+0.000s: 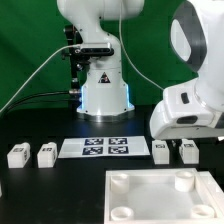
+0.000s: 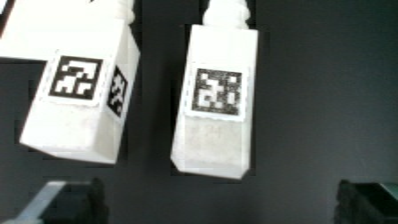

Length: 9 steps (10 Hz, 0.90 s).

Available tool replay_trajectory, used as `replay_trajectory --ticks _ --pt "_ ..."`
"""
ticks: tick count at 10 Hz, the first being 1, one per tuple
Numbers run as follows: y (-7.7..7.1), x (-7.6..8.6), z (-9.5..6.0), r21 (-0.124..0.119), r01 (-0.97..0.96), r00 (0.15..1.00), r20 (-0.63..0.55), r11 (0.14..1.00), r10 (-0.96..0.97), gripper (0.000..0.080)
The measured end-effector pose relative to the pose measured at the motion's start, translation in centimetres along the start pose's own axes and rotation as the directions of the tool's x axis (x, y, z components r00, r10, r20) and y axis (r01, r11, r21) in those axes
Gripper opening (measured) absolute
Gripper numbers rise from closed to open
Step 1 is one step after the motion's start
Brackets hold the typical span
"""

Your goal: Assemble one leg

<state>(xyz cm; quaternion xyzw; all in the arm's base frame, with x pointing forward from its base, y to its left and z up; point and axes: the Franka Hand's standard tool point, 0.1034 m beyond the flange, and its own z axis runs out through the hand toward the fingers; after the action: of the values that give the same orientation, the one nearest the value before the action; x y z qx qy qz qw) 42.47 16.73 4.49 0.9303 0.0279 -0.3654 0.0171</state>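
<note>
In the exterior view, your arm (image 1: 192, 70) reaches low over the worktop (image 1: 60, 195) toward the edge at the exterior view's right. There it hangs above two white legs (image 1: 162, 151) that lie side by side between the marker board (image 1: 105, 148) and that edge. Two spare legs (image 1: 17, 155) lie near the opposite edge, and the square panel (image 1: 160, 195) fills the corner nearest the camera. In the wrist view, the hand (image 2: 217, 200) is spread wide and grips nothing, and its dark fingertips (image 2: 63, 200) stand well apart. The leg (image 2: 217, 100) lies flat on the worktop, about centred between them, tag upward. Its neighbour (image 2: 80, 90) lies just beside it, slightly tilted and not touching. You should expect the leg to be light, stiff and smooth-sided, so probably a little slippery. Take it across its long side faces at mid-length, and slide one finger carefully into the narrow gap so you don't nudge the neighbour.
</note>
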Motion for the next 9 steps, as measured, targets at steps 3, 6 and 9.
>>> replay_trajectory --ticks 3,6,9 --pt "0.0 0.6 0.3 -0.006 0.002 0.992 0.126 1.000 -0.001 0.0649" --pt "-1.1 0.2 1.5 -0.025 -0.012 0.990 0.138 1.000 0.015 0.0649" --pt "-1.9 0.0 3.6 -0.039 -0.009 0.991 0.131 0.999 0.014 0.0649"
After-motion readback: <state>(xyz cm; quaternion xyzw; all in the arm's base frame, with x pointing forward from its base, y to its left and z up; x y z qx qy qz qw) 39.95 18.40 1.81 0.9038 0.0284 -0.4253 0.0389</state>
